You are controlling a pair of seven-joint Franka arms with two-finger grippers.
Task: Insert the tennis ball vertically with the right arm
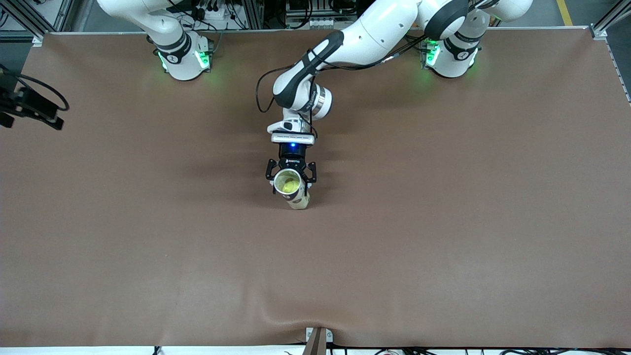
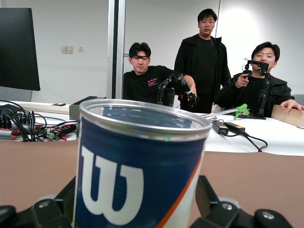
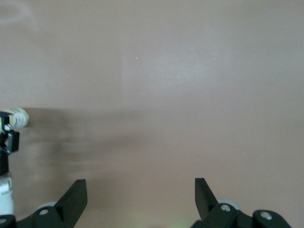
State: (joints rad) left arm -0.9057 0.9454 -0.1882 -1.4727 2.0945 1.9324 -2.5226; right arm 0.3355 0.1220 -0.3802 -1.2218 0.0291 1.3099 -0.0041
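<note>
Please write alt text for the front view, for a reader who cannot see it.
An open can with a yellow tennis ball inside stands upright mid-table between the open fingers of the left claw. The right claw waits at the right arm's end of the brown table.

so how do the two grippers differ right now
The left gripper sits mid-table with its fingers on either side of the upright blue-and-white tennis ball can; the right gripper has only bare brown table between its fingers. The left arm reaches out over the table; the right arm waits at its own end of the table, its gripper showing at the left edge of the front view. Both are open, and the yellow-green tennis ball is already inside the can.
</note>
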